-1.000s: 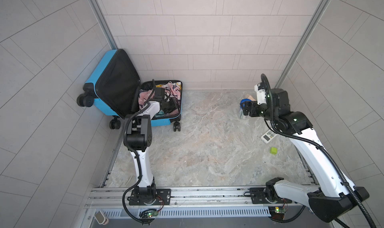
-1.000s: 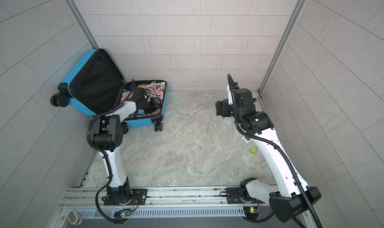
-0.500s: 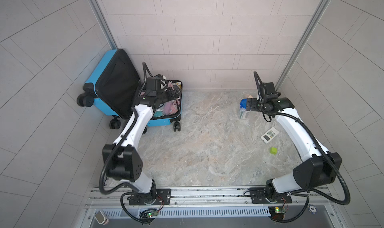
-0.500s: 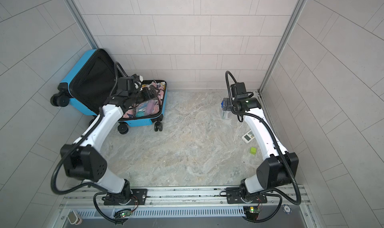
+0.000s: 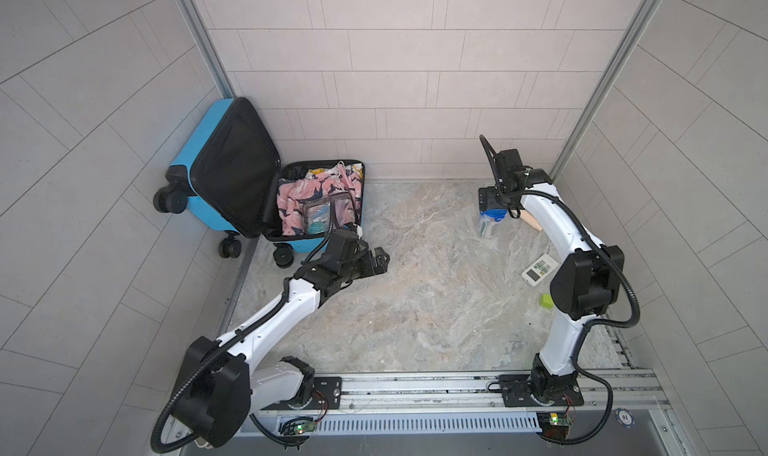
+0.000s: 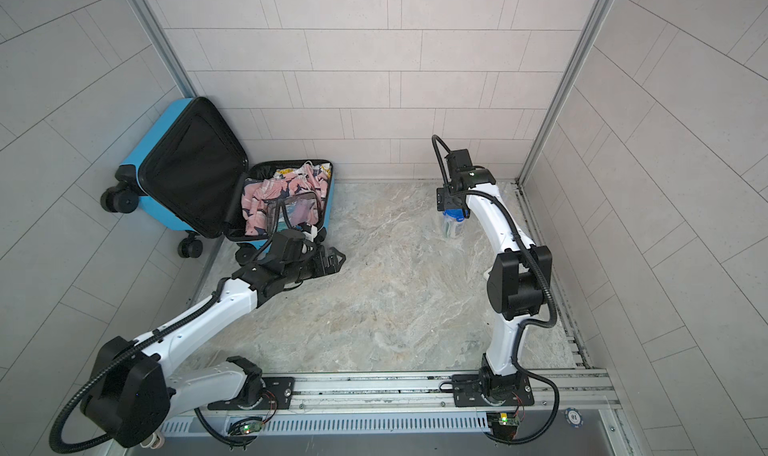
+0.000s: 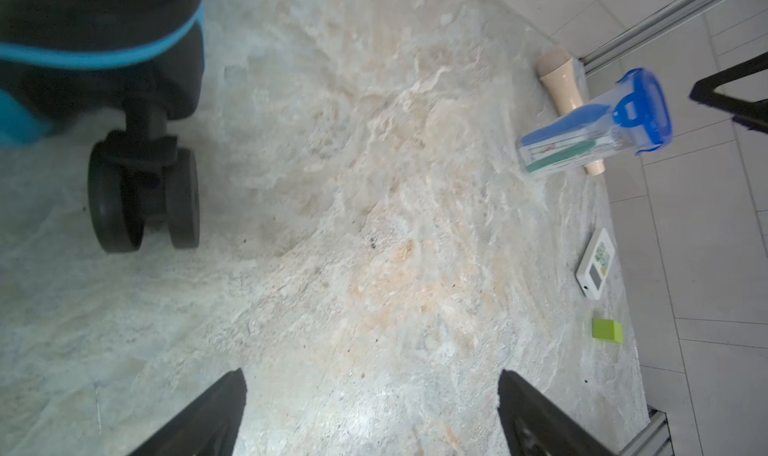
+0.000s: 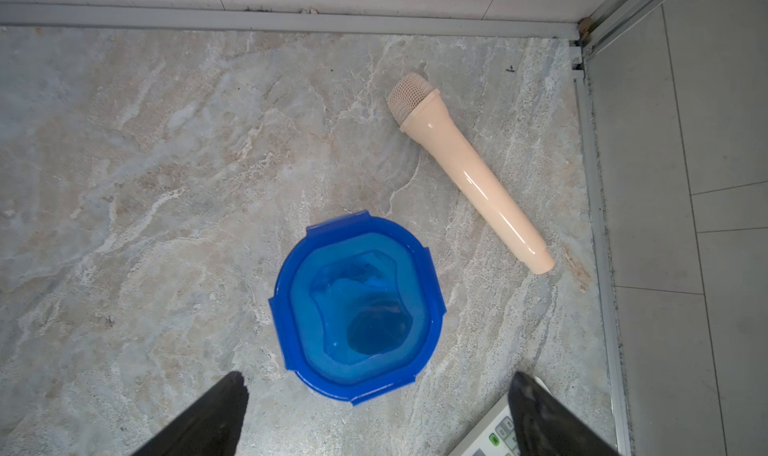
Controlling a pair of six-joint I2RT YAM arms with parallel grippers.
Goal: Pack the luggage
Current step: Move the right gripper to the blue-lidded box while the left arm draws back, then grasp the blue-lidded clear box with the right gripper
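The luggage (image 5: 195, 158) (image 6: 166, 121), a blue suitcase, lies open in the back left corner with its black-lined lid leaning on the wall. Its lower half holds pink clothing (image 5: 316, 187) and a clear pouch (image 5: 326, 212). My left gripper (image 5: 380, 260) (image 7: 372, 391) hovers open over bare floor just in front of the suitcase, near a black wheel (image 7: 141, 200). My right gripper (image 5: 488, 198) (image 8: 376, 385) is open directly above an upright clear container with a blue lid (image 8: 357, 308) (image 5: 492, 221), and holds nothing.
A beige microphone (image 8: 465, 171) lies beside the container near the back right corner. A white remote (image 5: 539, 270) and a green block (image 5: 546, 300) lie along the right wall. The arms' base rail (image 5: 415, 387) runs along the front.
My left arm has pulled out of the suitcase to the floor in front of it, and its jaws have opened. The right arm has folded lower, its gripper still over the blue-lidded container.
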